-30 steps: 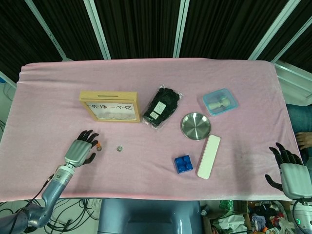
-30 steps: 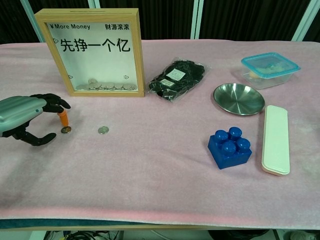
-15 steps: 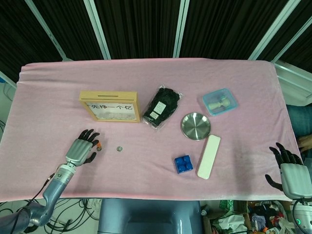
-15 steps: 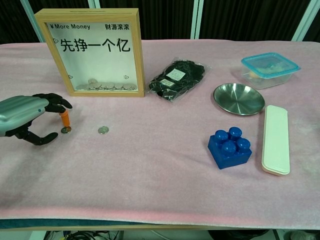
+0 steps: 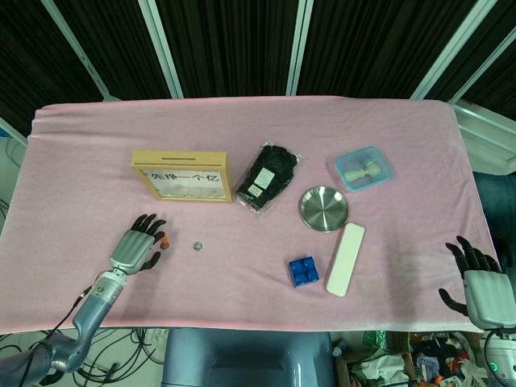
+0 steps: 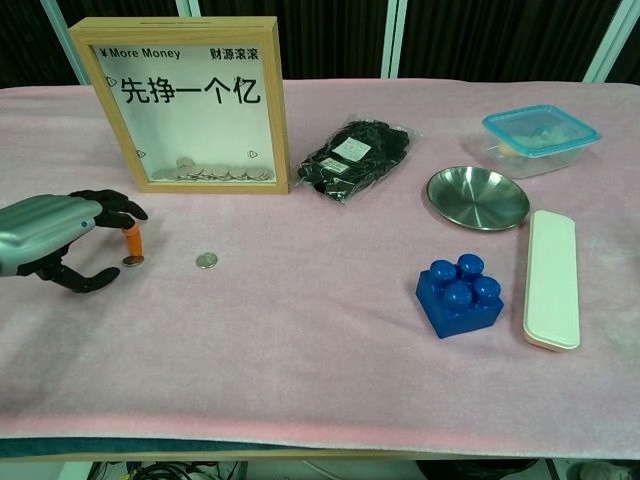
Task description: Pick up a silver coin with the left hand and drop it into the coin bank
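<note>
Pink cloth bears coin bank (image 6: 182,105) holding coins; left hand (image 6: 60,240), fingers apart, touches a coin (image 6: 132,261).

Pink-clothed table (image 5: 242,121) — dark ribbed wall (image 5: 226,40) behind.

We've got two cams: the head view sits high, looking nearly straight down on the whole pink cloth-covered table (image 5: 81,161). The chest view sits low at the near edge, facing across and much closer. Both share the grey-and-black left hand (image 5: 139,244) (image 6: 62,238) and the objects on the table.
</note>
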`<move>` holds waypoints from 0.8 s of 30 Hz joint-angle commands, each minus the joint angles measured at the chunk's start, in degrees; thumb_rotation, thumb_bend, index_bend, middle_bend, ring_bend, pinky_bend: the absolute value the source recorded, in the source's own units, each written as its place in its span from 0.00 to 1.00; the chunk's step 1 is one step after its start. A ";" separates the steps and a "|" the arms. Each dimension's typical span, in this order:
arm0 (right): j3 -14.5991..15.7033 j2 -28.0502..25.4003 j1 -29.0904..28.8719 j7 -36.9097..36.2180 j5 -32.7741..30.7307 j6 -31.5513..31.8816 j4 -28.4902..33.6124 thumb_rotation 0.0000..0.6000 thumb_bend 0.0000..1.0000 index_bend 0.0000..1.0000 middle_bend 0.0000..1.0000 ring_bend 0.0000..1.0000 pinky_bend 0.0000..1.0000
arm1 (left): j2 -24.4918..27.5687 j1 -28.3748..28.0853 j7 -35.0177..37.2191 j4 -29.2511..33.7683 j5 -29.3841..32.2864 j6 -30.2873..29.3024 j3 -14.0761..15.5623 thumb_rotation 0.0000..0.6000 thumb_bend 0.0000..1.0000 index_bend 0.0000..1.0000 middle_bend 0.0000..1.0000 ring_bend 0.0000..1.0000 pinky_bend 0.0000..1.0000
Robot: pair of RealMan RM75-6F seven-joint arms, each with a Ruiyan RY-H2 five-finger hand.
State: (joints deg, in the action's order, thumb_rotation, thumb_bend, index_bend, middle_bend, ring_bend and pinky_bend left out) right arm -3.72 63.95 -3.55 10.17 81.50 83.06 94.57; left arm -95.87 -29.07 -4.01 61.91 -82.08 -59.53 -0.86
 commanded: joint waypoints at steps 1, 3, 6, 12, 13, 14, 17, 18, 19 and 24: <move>0.00 -0.02 -0.01 0.01 -0.04 -0.05 0.00 1.00 0.15 0.16 0.06 0.16 0.20 | -0.25 -0.15 0.05 -0.31 -0.13 0.20 0.07 1.00 0.43 0.41 0.14 0.00 0.06; -0.03 0.00 -0.02 0.03 -0.05 -0.03 -0.02 1.00 0.15 0.16 0.06 0.16 0.20 | -0.45 -0.22 0.19 -0.51 -0.16 0.35 0.07 1.00 0.43 0.41 0.15 0.00 0.06; -0.05 0.03 0.00 0.00 -0.04 0.04 -0.06 1.00 0.15 0.16 0.06 0.16 0.20 | -0.60 -0.29 0.37 -0.61 -0.43 0.14 0.06 1.00 0.43 0.42 0.15 0.00 0.06; -0.02 0.05 -0.04 -0.06 0.01 -0.03 -0.07 1.00 0.15 0.16 0.06 0.16 0.20 | -0.62 -0.25 0.64 -0.50 -0.98 -0.17 0.33 1.00 0.43 0.43 0.16 0.00 0.06; -0.02 0.05 -0.03 -0.03 0.04 -0.01 -0.08 1.00 0.16 0.16 0.06 0.16 0.20 | -0.64 -0.27 0.60 -0.53 -1.03 -0.11 0.40 1.00 0.43 0.43 0.16 0.00 0.06; -0.02 0.06 -0.03 -0.04 0.05 0.02 -0.07 1.00 0.16 0.16 0.06 0.16 0.20 | -0.67 -0.27 0.60 -0.54 -1.05 -0.09 0.41 1.00 0.43 0.44 0.16 0.00 0.06; -0.08 0.05 0.02 -0.09 -0.03 0.11 -0.06 1.00 0.16 0.16 0.06 0.16 0.20 | -0.70 -0.21 0.58 -0.49 -1.12 -0.20 0.46 1.00 0.43 0.45 0.16 0.00 0.06; -0.09 0.05 0.02 -0.12 -0.07 0.10 -0.06 1.00 0.16 0.16 0.06 0.16 0.20 | -0.70 -0.18 0.54 -0.49 -1.14 -0.21 0.50 1.00 0.43 0.46 0.16 0.00 0.06; -0.10 0.05 0.02 -0.14 -0.10 0.08 -0.05 1.00 0.16 0.16 0.06 0.16 0.20 | -0.67 -0.14 0.45 -0.50 -1.13 -0.18 0.54 1.00 0.43 0.46 0.16 0.00 0.06; -0.06 0.09 0.00 -0.08 -0.01 0.07 -0.06 1.00 0.16 0.17 0.06 0.16 0.20 | -0.51 0.10 0.25 -0.44 -0.76 -0.16 0.47 1.00 0.43 0.47 0.16 0.00 0.06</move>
State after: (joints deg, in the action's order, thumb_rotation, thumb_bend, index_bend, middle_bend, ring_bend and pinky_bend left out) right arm -3.79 64.05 -3.56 10.09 81.49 83.12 94.51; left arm -96.38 -28.98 -3.76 61.46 -82.84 -59.68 -0.38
